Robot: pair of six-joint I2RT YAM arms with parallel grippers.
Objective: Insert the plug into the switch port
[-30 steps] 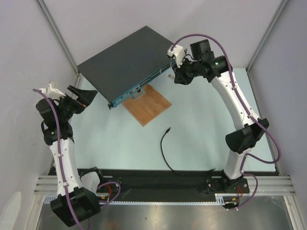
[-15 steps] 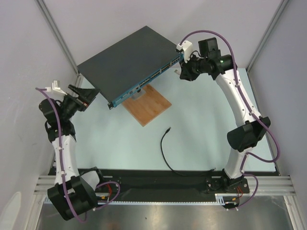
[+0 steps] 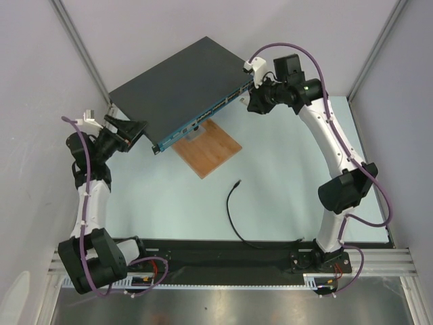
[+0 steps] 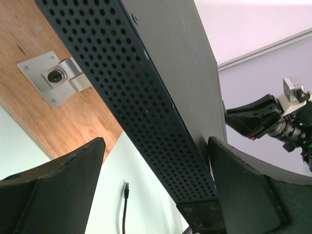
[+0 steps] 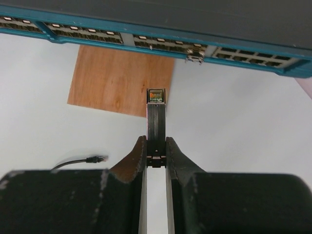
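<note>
A thin black cable is seen lying on the pale table [image 3: 284, 176] and curls back toward the near edge. The plug is held by the right gripper and is well apart from the left one. The row of ports [image 5: 87, 30] is set in the teal front strip [image 3: 203, 116] of a flat dark-grey box [image 3: 179, 81], which is raised above a wooden board [image 3: 210, 149] carrying a small metal bracket [image 4: 52, 78].

The left gripper [image 3: 137, 134] is placed at the left end of the box. Its fingers [image 4: 58, 185] are spread wide, with the perforated side of the box between them; whether either finger touches it cannot be told.

The right gripper [image 5: 156, 148] is held just in front of the right part of the teal strip. The plug, a narrow grey metal piece [image 5: 156, 114], is pinched between its fingers, pointed at the strip but apart from it. Another small metal piece [image 5: 195, 57] is seen seated in the strip.
</note>
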